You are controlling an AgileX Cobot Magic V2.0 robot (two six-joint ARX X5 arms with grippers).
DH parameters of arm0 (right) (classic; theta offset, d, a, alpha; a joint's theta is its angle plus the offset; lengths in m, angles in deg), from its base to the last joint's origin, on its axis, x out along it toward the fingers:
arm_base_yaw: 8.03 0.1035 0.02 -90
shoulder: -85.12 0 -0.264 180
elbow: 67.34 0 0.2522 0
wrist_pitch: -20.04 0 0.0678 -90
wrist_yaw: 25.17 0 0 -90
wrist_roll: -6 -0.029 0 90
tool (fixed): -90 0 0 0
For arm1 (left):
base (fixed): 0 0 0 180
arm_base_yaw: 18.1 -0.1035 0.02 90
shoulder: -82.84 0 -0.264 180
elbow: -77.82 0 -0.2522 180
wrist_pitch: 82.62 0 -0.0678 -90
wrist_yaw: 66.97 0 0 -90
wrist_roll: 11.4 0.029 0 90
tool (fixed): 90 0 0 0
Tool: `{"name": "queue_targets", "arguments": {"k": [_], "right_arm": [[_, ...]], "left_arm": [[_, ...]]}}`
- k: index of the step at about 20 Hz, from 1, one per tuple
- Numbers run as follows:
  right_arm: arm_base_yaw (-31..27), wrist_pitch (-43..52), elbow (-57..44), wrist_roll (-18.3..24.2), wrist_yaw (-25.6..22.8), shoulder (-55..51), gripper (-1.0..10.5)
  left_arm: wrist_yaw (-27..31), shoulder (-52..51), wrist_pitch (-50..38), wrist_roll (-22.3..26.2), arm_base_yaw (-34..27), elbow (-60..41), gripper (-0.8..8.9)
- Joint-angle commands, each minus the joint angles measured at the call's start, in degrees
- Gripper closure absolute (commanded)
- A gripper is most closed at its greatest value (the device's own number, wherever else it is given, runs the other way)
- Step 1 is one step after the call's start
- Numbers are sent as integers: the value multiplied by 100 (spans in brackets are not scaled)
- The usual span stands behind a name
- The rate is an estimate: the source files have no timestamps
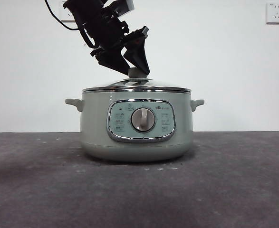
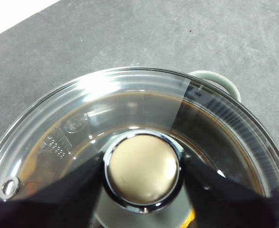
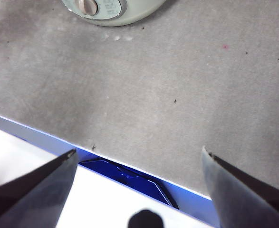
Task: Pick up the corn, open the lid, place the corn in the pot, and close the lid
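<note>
i've got the left gripper (image 1: 135,64) down on top of the pot (image 1: 137,130), arm slanting in from the upper side in the front view. its two black jaws sit either side of the lid's knob (image 2: 142,172), opening, so i read it as letting go of the knob. the lid (image 2: 129,114) lies flat on the pot rim directly beneath the jaws, glass fogged brownish; one side handle (image 2: 215,80) of the pot pokes out beyond the lid's edge, past the jaws. through the glass i can't make out the corn at all.

my right gripper (image 3: 139,164) hangs well back from the pot (image 3: 113,10), over the near table edge (image 3: 129,118), jaws spread wide with nothing between them. the pot sits far ahead of those jaws, dial facing them.
</note>
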Motion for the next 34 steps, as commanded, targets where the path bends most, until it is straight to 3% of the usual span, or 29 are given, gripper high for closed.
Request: {"name": "queue_targets", "arguments": {"k": [1,7,15,18,20,28,29,31,32,34], "right_arm": [[4,42,-59,-46,-9,-11,510],[4,50,-59,-44,-92,-11,510],[4,505,-57,-37,-87,7,510],[4,680,-57,-17,-87,7,510],[4,702,-57,-20,-87,7,510],[4,699,-57,-20,-85,7,520],[4,695,-57,-20,-85,7,595],[4,688,-57,-17,-87,7,846],[4,688,-57,4,-87,7,951],[4,684,-57,2,-87,7,958]], "left_arm": [[-2,-7,2,42,11,31,427],[0,-656,291,-48,-109,31,427],[-17,-2649,2857,-256,-212,31,430],[-363,-3370,3545,-380,-201,31,434],[-605,-3738,3840,-529,-201,31,436],[-605,-4179,4472,-549,-201,31,442],[-605,-4172,4507,-544,-201,31,486],[-605,-4170,4500,-529,-201,31,758],[-605,-4170,4503,-529,-201,31,827],[-605,-4170,4505,-527,-201,31,819]]}}
